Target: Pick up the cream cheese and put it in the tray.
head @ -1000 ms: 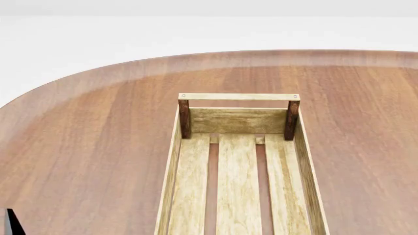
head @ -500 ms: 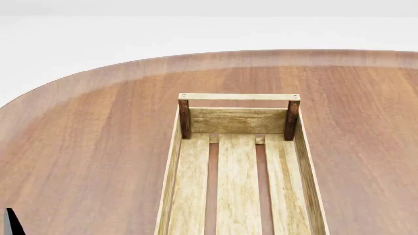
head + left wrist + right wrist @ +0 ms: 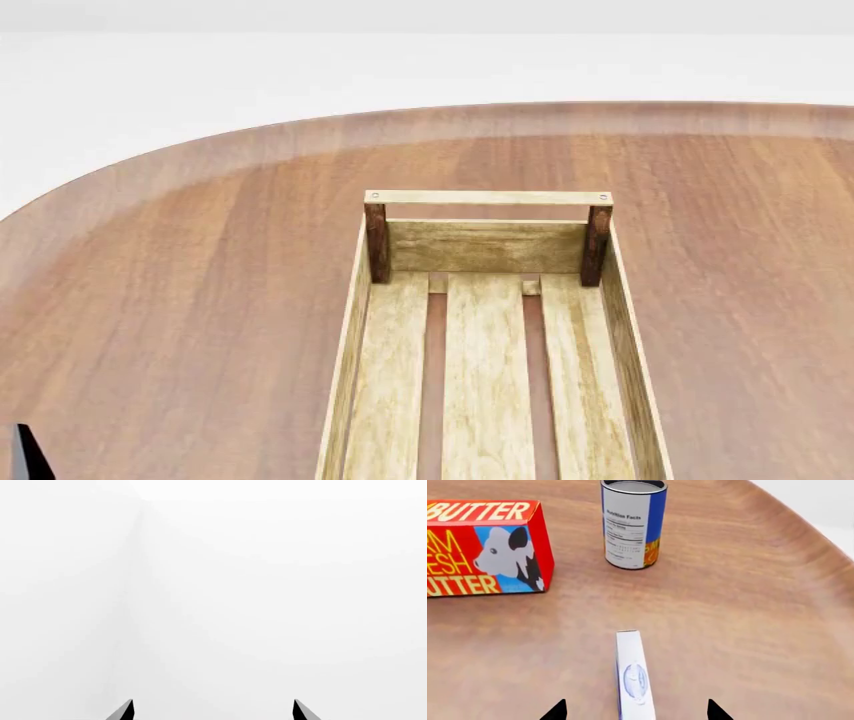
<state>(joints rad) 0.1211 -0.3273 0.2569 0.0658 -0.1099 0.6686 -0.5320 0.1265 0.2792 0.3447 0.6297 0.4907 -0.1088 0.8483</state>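
wooden table (image 3: pixel 200 300), bare-floored tray (image 3: pixel 487 400)

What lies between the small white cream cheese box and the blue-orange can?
Only bare brown wooden tabletop, in the right wrist view. The cream cheese box stands apart from the can; the red butter box sits off to the side.

Table (image 3: pixel 200 300) smooth reddish wood, slight sheen. Tray (image 3: pixel 617 300) pale matt wooden slats, dark brown posts. Cream cheese (image 3: pixel 632 672) and butter box (image 3: pixel 484 547) printed cardboard. Can (image 3: pixel 632 525) paper label, metal rim.
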